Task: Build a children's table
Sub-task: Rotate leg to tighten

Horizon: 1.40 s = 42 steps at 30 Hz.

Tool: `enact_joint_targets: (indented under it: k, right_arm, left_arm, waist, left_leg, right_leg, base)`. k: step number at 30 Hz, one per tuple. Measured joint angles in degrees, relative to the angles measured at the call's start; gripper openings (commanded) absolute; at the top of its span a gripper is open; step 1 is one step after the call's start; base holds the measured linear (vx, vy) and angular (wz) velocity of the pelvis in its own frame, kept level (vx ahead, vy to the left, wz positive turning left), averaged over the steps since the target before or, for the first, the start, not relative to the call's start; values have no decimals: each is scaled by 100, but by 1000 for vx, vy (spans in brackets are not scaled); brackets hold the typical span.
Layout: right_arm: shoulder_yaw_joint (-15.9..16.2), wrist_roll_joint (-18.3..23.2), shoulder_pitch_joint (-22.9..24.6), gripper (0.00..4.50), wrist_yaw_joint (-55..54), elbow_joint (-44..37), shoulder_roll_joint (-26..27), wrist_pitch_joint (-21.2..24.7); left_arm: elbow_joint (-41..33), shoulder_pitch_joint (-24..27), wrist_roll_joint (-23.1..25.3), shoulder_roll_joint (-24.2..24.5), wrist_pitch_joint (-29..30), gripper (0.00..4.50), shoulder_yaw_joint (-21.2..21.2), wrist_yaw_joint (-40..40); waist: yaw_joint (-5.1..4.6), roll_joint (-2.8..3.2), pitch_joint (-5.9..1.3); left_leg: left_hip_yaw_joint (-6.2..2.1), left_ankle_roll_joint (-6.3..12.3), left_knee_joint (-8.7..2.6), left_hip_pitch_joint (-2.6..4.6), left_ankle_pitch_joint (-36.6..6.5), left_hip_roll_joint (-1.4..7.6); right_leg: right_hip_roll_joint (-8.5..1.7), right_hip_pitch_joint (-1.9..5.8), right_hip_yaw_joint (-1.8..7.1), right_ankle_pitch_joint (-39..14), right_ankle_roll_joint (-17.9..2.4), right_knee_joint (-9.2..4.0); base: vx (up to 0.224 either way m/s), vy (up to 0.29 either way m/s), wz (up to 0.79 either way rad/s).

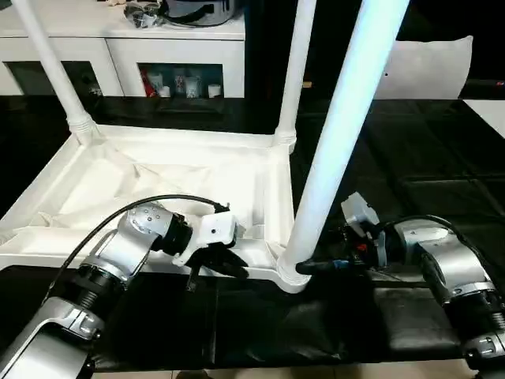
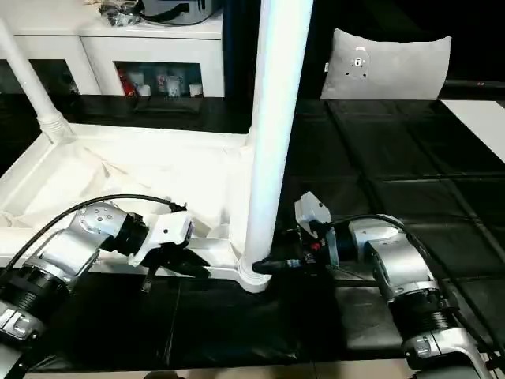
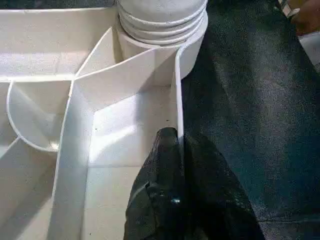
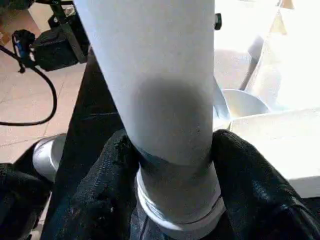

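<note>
The white tabletop [image 1: 181,140] lies upside down on a black mat, ribs facing up. Three white legs stand in its corner sockets: far left [image 1: 51,59], far right [image 1: 293,71] and near right [image 1: 339,134]. My left gripper [image 1: 229,264] is shut on the thin near rim wall beside the near right socket; one finger [image 3: 160,165] is inside the wall and the other outside. My right gripper [image 1: 312,267] reaches in from the right and closes around the base of the near right leg [image 4: 155,75], just above the socket, with a finger [image 4: 245,170] pressed on each side.
A white cabinet [image 1: 118,47] with shelves stands behind the tabletop. A grey cushion [image 2: 390,63] leans at the back right. Black mat [image 2: 379,158] spreads to the right and front. Black gear and cables [image 4: 30,55] lie on the tan floor past the mat's edge.
</note>
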Motion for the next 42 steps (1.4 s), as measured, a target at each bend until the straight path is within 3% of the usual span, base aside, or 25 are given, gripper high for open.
enact_joint_targets:
  k: [5, 9, 13, 15, 17, 19, 22, 23, 24, 26, 29, 32, 34, 37, 40, 42]
  right_arm:
    - [-95, 44, 207, 192, -235, -333, 18, 333]
    - [-218, -31, 265, 191, -1143, -628, 311, 950]
    - [-484, -262, 257, 191, -2342, -624, 822, 1207]
    - [-671, -432, 161, 191, -3169, -512, 1201, 1262]
    - [-803, -544, 131, 190, -3875, -483, 1479, 1341]
    - [-907, -629, 16, 189, -4452, -384, 1703, 1384]
    - [-1129, -708, -152, 189, -5331, -87, 2090, 1203]
    - [-1158, -730, -218, 189, -5513, -2, 2148, 1119]
    - [-1193, -733, -232, 245, -5620, 44, 2183, 1041]
    - [-1256, -716, -232, 259, -5680, 112, 2233, 914]
    - [-1271, -722, -226, 281, -5680, 128, 2233, 841]
    - [-1277, -717, -175, 314, -5535, 95, 2090, 728]
    - [-1285, -654, -108, 323, -5305, 0, 1927, 661]
    - [-1274, -604, -10, 361, -4889, -52, 1634, 561]
    - [-1260, -459, 32, 376, -4479, -61, 1416, 531]
    - [-1115, -355, 142, 389, -3749, -164, 992, 427]
  left_arm:
    - [-66, 43, -28, -71, 191, 0, 33, 68]
    - [-198, 148, -31, -155, 819, 0, 269, 579]
    - [-272, 207, 81, -429, 1426, 0, 475, 1328]
    - [-319, 193, 236, -698, 1777, 0, 622, 1865]
    - [-358, 193, 264, -979, 2090, 0, 698, 2347]
    - [-363, 194, 285, -1260, 2327, 0, 800, 2787]
    - [-353, 187, 372, -1784, 2571, 0, 947, 3622]
    - [-351, 168, 418, -1894, 2590, 0, 976, 3812]
    - [-352, 148, 436, -1961, 2609, 0, 982, 3929]
    - [-353, 139, 453, -2010, 2615, 0, 970, 4012]
    - [-425, 123, 454, -1984, 2593, 0, 894, 3935]
    - [-562, 128, 449, -1842, 2449, 0, 769, 3706]
    - [-636, 133, 423, -1733, 2343, 0, 733, 3537]
    - [-683, 161, 374, -1619, 2239, 0, 722, 3362]
    - [-696, 206, 306, -1491, 2149, 0, 718, 3199]
    - [-685, 221, 242, -1369, 1975, 0, 636, 2924]
  waist:
    - [19, 0, -1]
    - [-55, 2, -2]
    - [-292, 5, -2]
    - [-425, 15, -1]
    - [-560, 48, -5]
    - [-669, 58, -1]
    - [-739, 56, -1]
    - [-743, 56, -1]
    - [-739, 56, -1]
    - [-732, 56, -1]
    - [-636, 56, -1]
    - [-527, 56, -1]
    - [-460, 58, -2]
    - [-352, 60, -3]
    - [-312, 62, -2]
    - [-267, 70, 1]
  left_leg:
    - [0, 0, -1, 3, 0, 0]
    - [0, -27, -4, 31, 11, 0]
    - [-6, -31, -12, 97, 11, -9]
    - [-18, -30, -3, 82, 11, 3]
    - [-36, -24, -9, 90, 8, 73]
    - [-43, -10, -8, 92, 0, 81]
    - [-26, 8, -4, 90, -11, 65]
    - [-22, 9, -5, 85, -10, 59]
    - [-19, 9, -12, 77, -11, 57]
    - [-6, 22, -23, 75, -22, 48]
    - [6, 16, -57, 74, -26, 39]
    - [11, 27, -65, 20, -18, 38]
    - [14, 25, -45, -42, -18, 40]
    - [24, 26, -37, -55, -18, 40]
    - [28, 23, -29, -51, -15, 47]
    - [31, 20, -17, -52, -12, 48]
  right_leg:
    - [0, 2, 1, -1, 1, 1]
    - [3, 19, -1, 0, 0, 5]
    - [8, 97, -45, -1, 3, -74]
    - [-1, 104, -104, 0, 4, -132]
    - [3, 178, -197, 2, 7, -259]
    - [1, 200, -219, 2, 8, -309]
    - [-8, 185, -192, 9, 19, -317]
    - [-10, 170, -186, 16, 28, -316]
    - [-9, 165, -177, 22, 33, -316]
    - [-8, 163, -145, 40, 37, -291]
    - [-8, 137, -127, 102, 28, -266]
    - [-5, 38, -101, 75, -10, -166]
    - [-6, -57, -88, 28, -45, -75]
    - [-5, -114, -80, -11, -73, 4]
    - [10, -122, -79, -4, -88, 16]
    - [10, -120, -77, -9, -61, 11]
  base:
    - [0, 0, 0]
    - [0, 0, 0]
    - [0, 0, 0]
    - [0, 0, 0]
    - [0, 0, 0]
    - [0, 0, 0]
    - [0, 0, 0]
    - [0, 0, 0]
    - [0, 0, 0]
    - [0, 0, 0]
    - [0, 0, 0]
    - [0, 0, 0]
    - [0, 0, 0]
    - [0, 0, 0]
    - [0, 0, 0]
    - [0, 0, 0]
